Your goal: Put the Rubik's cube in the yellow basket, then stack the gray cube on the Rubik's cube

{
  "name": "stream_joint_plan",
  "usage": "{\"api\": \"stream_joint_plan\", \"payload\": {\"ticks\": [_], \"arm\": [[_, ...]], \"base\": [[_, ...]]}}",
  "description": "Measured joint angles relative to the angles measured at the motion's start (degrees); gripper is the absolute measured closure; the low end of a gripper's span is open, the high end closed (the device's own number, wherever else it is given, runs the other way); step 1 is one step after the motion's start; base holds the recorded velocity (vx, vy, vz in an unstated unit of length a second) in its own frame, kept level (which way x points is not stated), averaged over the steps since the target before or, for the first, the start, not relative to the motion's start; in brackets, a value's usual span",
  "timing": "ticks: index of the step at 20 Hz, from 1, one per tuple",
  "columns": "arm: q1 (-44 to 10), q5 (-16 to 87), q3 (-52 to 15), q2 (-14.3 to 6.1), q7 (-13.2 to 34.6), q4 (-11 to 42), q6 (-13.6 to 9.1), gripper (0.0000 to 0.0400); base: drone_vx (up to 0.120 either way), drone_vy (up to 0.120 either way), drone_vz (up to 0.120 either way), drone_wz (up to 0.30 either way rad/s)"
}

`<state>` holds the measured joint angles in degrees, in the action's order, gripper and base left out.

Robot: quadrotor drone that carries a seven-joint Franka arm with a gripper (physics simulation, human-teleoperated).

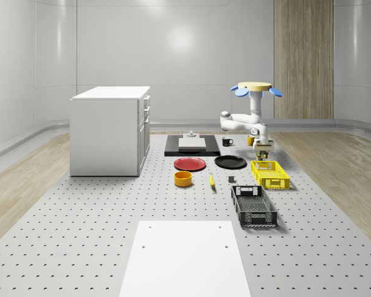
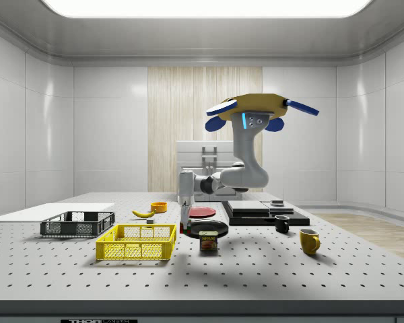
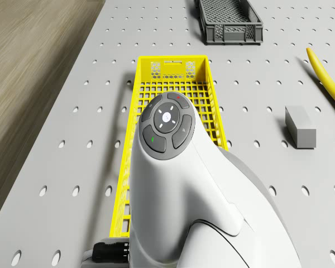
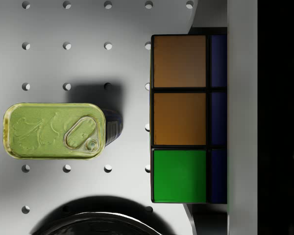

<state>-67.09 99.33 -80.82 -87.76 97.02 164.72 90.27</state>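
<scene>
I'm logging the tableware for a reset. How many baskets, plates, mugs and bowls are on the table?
Baskets: 2, yellow basket, gray basket
Plates: 2, red plate, black plate
Mugs: 2, black mug, yellow mug
Bowls: 1, orange bowl
Total: 7

bright, even | overhead ceiling panel | soft shadows | wall glare

The yellow basket [image 1: 270, 174] is left open from above and bare inside, while the approach at its far end is narrowed by the tin can [image 4: 56, 130] and the black plate [image 1: 230, 162] just beside it, over which the Rubik's cube [image 4: 186, 117] is held aloft by the gripper [image 2: 185, 217].
</scene>
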Motion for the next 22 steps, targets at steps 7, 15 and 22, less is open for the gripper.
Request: {"api": "stream_joint_plan", "payload": {"ticks": [7,15,22], "arm": [[-0.1,-0.2,-0.1,-0.5,0.1,0.0,0.4,0.0075],[-0.2,-0.4,-0.1,-0.9,0.1,0.0,0.9,0.0075],[-0.2,-0.5,-0.2,-1.3,0.2,0.0,1.2,0.0075]], "base": [[0.120,0.000,0.000,0.000],[0.120,0.000,0.000,0.000],[0.120,0.000,-0.057,0.000]]}}
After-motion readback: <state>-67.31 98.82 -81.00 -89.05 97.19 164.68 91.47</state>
